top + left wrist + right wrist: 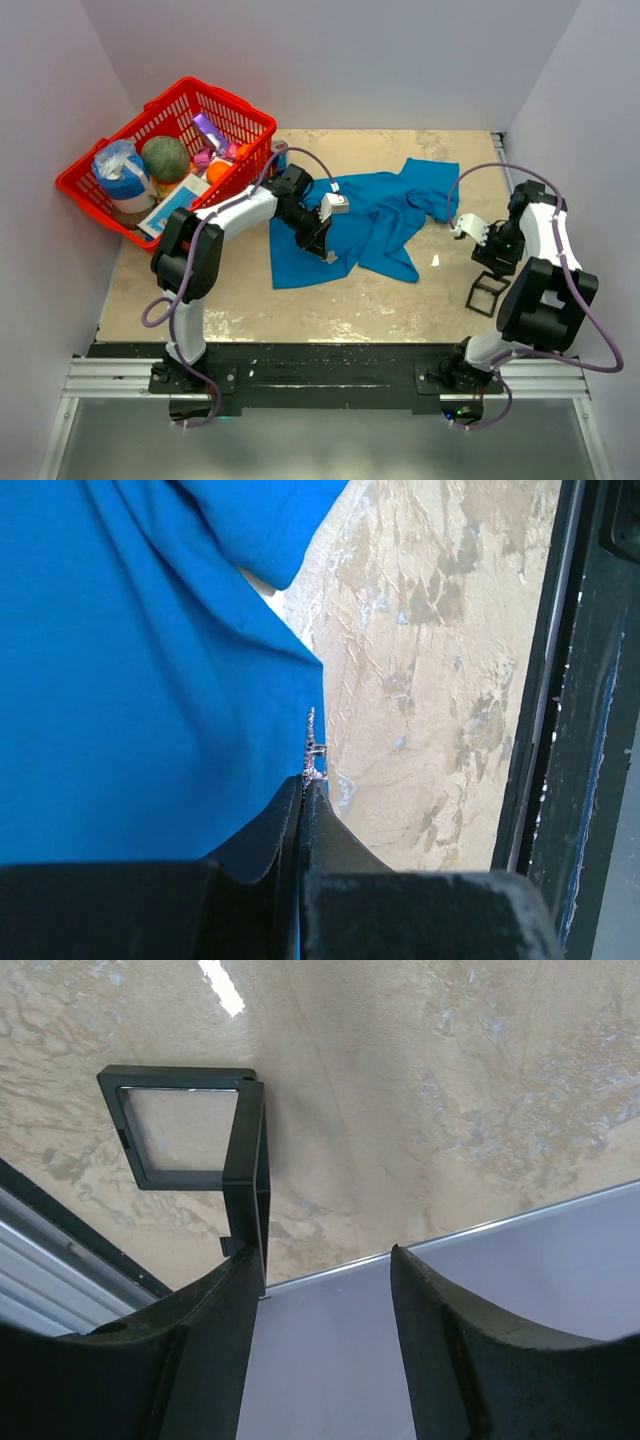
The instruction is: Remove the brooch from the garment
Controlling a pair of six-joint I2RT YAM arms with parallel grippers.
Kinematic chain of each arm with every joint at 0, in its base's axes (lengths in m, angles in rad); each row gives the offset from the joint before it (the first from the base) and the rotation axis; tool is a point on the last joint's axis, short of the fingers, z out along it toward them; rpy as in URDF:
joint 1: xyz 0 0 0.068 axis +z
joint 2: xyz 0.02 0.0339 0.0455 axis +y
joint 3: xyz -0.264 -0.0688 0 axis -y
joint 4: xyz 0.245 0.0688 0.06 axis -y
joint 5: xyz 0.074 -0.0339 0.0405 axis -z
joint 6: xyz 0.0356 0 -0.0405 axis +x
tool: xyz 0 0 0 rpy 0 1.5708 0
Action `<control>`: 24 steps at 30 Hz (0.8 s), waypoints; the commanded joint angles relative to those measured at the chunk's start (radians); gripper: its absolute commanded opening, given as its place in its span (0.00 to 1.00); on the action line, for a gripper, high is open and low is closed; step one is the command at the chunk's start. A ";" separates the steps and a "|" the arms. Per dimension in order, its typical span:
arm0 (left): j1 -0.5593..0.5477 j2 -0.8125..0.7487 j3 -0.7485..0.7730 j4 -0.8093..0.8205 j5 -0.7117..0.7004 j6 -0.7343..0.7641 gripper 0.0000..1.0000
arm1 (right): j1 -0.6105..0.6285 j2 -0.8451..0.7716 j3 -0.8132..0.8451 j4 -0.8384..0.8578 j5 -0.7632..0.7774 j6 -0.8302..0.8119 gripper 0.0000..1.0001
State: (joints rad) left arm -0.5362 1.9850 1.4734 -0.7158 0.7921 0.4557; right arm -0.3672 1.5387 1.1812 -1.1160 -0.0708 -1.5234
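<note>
The bright blue garment lies crumpled on the table's middle; in the left wrist view the garment fills the left side. My left gripper hovers above its lower front edge. Seen from the wrist, the left gripper is shut, and the small sparkly silver brooch sticks out from between its tips, right at the cloth's edge. My right gripper hovers at the right, off the garment. That right gripper is open with nothing between its fingers.
An open black hinged frame box sits on the table under the right gripper, and the box touches the left finger's tip in the wrist view. A red basket of groceries stands far left. A small white scrap lies near the shirt.
</note>
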 commanded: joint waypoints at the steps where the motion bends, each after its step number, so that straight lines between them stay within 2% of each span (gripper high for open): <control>1: 0.010 -0.048 0.001 0.016 -0.008 0.008 0.00 | 0.001 0.024 0.011 0.009 -0.026 -0.034 0.57; 7: 0.010 -0.031 0.022 0.009 -0.011 0.011 0.00 | 0.008 0.043 0.009 -0.028 -0.046 -0.027 0.55; 12: 0.010 -0.028 0.025 0.006 -0.008 0.008 0.00 | 0.033 0.020 -0.026 -0.033 -0.052 -0.017 0.53; 20: 0.012 -0.025 0.016 -0.002 -0.002 0.015 0.00 | 0.036 -0.046 0.011 -0.114 -0.073 -0.006 0.52; 24: 0.010 -0.015 0.016 0.006 0.007 0.009 0.00 | 0.037 -0.104 -0.044 -0.139 -0.080 -0.040 0.58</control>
State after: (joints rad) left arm -0.5293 1.9823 1.4738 -0.7197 0.7727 0.4561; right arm -0.3340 1.5200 1.1763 -1.1835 -0.1062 -1.5318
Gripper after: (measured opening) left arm 0.020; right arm 0.550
